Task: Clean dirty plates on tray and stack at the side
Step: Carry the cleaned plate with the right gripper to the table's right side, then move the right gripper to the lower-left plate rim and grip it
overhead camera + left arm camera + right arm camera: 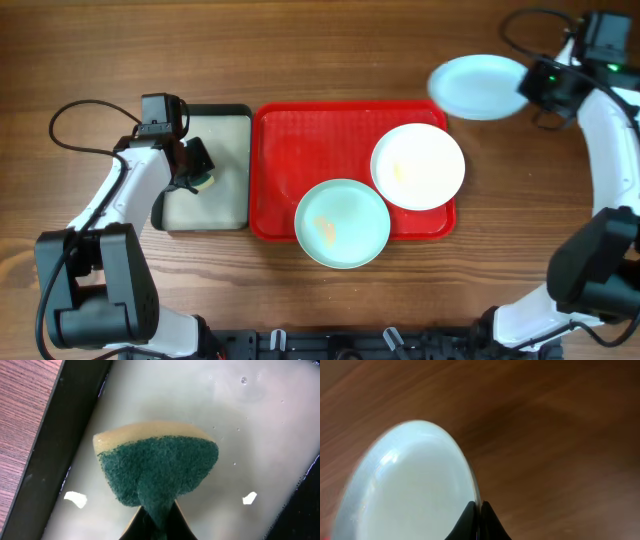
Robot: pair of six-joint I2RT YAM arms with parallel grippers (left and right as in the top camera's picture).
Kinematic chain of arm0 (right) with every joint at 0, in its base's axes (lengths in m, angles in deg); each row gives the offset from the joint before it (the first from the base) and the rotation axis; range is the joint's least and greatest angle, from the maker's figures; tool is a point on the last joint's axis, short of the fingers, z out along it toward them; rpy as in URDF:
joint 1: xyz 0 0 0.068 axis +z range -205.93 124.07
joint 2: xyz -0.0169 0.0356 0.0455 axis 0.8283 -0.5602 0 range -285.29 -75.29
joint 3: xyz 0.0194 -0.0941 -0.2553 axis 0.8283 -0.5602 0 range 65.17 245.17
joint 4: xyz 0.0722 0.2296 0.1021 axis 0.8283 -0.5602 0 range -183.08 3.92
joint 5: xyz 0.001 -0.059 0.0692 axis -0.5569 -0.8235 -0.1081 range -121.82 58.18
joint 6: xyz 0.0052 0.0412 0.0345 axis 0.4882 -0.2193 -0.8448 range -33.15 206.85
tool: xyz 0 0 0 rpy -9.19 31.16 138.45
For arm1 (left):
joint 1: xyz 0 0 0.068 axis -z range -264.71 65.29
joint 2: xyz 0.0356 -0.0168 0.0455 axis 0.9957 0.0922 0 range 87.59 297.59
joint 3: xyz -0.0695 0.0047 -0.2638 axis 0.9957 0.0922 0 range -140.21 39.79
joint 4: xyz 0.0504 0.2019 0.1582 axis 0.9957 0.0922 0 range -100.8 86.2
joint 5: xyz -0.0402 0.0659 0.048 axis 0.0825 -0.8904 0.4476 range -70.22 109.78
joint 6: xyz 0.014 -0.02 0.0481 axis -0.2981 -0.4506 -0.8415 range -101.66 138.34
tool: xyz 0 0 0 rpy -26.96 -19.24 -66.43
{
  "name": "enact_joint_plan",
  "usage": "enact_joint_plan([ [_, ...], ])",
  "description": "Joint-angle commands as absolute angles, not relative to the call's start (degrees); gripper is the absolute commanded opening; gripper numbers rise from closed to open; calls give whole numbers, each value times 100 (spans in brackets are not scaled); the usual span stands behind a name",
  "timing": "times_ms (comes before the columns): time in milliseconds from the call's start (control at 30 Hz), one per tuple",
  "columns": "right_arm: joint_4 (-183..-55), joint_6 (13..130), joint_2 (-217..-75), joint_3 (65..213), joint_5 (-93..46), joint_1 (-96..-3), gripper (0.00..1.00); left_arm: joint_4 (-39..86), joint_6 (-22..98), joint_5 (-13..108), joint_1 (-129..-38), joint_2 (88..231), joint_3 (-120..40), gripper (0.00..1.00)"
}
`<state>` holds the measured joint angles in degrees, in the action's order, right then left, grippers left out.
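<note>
The red tray (290,150) lies mid-table. On it are a white plate (418,166) with a faint yellowish smear and a pale turquoise plate (342,222) with a yellow smear, overhanging the tray's front rim. My right gripper (530,85) is shut on the rim of a second pale turquoise plate (478,87), held beyond the tray's far right corner over the wood; the right wrist view shows this plate (410,485) pinched at its edge by my right gripper (479,507). My left gripper (200,170) is shut on a green and yellow sponge (157,467) over the small tray.
A smaller black-rimmed tray (225,205) with a pale wet inside lies left of the red tray; its inside also shows in the left wrist view (260,435). Wooden table (320,50) all around. Cables trail at the left and top right.
</note>
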<state>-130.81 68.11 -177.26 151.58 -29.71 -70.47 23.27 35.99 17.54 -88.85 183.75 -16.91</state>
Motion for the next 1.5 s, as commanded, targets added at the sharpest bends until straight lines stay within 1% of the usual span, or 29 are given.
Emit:
enact_joint_plan([
  [0, -13057, 6864, -17709, 14666, -3600, -7397, 4, 2327, 3523, 1780, -8907, 18348, -1656, 4],
  [167, -12404, 6715, -17709, 13912, -4407, -7526, 4, 2342, 3523, 1780, -8907, 18348, -1656, 4],
  [300, -12001, 6719, -17709, 13477, -4378, -7524, 6, 2351, 3525, 1778, -8907, 18348, -1656, 4],
  [333, -12091, 6789, -17709, 13468, -4350, -7524, 17, 2347, 3523, 1778, -8907, 18348, -1656, 4],
  [400, -12216, 7532, -17659, 13556, -3948, -7524, 39, 2331, 3523, 1778, -8907, 18348, -1656, 4],
  [433, -12382, 7677, -17591, 13744, -3622, -7524, 44, 2325, 3523, 1780, -8907, 18348, -1656, 4],
  [500, -12937, 7683, -17377, 14327, -2805, -7495, 50, 2323, 3525, 1780, -8907, 18348, -1656, 4],
  [600, -14030, 7970, -17016, 15182, -1511, -7152, 53, 2323, 3523, 1780, -8907, 18348, -1656, 4],
  [667, -14578, 8090, -16861, 15307, -1137, -6744, 54, 2323, 3523, 1780, -8907, 18348, -1656, 4],
  [733, -15208, 8254, -16870, 15234, -1139, -6005, 54, 2325, 3525, 1780, -8907, 18348, -1656, 4],
  [833, -15450, 8383, -16874, 14762, -1373, -5133, 53, 2327, 3525, 1782, -8907, 18348, -1656, 4],
  [867, -15464, 8359, -16872, 14428, -1511, -4722, 51, 2331, 3525, 1782, -8907, 18348, -1656, 4],
  [933, -15415, 8273, -16872, 13925, -1513, -4228, 44, 2331, 3525, 1782, -8907, 18348, -1656, 4],
  [1000, -15055, 8186, -16872, 13429, -1506, -3841, 38, 2331, 3525, 1782, -8907, 18348, -1656, 4],
  [1133, -14019, 7919, -16872, 12609, -1519, -3231, 29, 2351, 3525, 1782, -8907, 18348, -1656, 4],
  [1200, -13549, 7921, -16872, 12249, -1598, -3039, 29, 2353, 3525, 1782, -8907, 18348, -1656, 4],
  [1300, -13155, 7917, -16872, 11967, -1766, -2995, 28, 2353, 3525, 1782, -8907, 18348, -1656, 4],
  [1333, -13046, 7915, -16872, 11914, -1978, -2995, 28, 2353, 3525, 1782, -8907, 18348, -1656, 4],
  [1467, -12611, 7917, -16872, 11914, -2003, -2995, 28, 2351, 3525, 1782, -8907, 18348, -1656, 4],
])
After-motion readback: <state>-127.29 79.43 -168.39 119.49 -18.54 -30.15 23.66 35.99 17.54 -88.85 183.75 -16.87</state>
